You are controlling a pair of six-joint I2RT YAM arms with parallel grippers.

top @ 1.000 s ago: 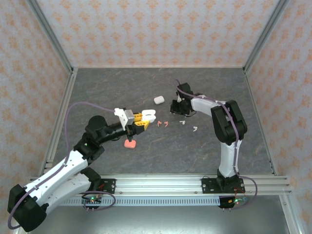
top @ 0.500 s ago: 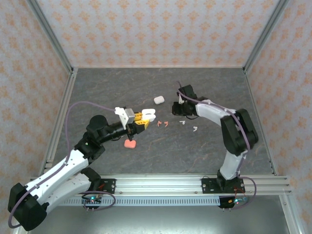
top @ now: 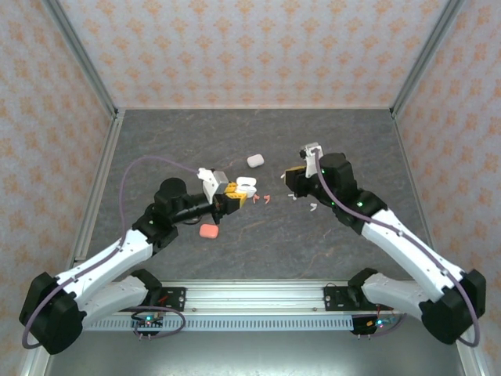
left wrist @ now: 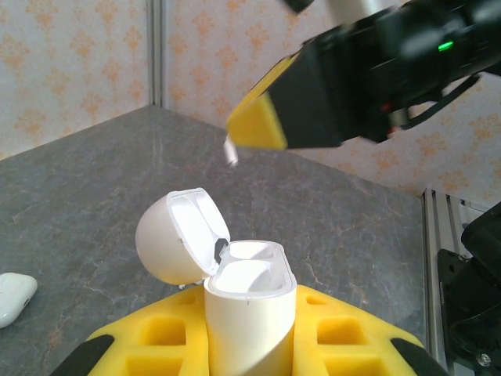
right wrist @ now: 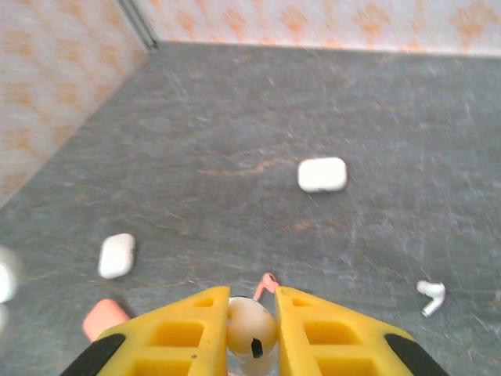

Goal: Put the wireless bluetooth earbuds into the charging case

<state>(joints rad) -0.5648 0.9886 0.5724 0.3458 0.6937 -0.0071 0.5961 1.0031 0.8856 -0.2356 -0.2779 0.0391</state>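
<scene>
While left gripper (top: 237, 193) is clamping open white plastic charging case (left wrist: 249, 301) upright for loading | right gripper (top: 294, 175) is pinching tiny white earbud (right wrist: 252, 333) nearby.

Left arm (top: 117, 254) and right arm (top: 403, 239): black joints, white links, each trailing a purple cable (top: 160, 158). Yellow fingers (right wrist: 176, 329) carry what look like square pockets.
</scene>
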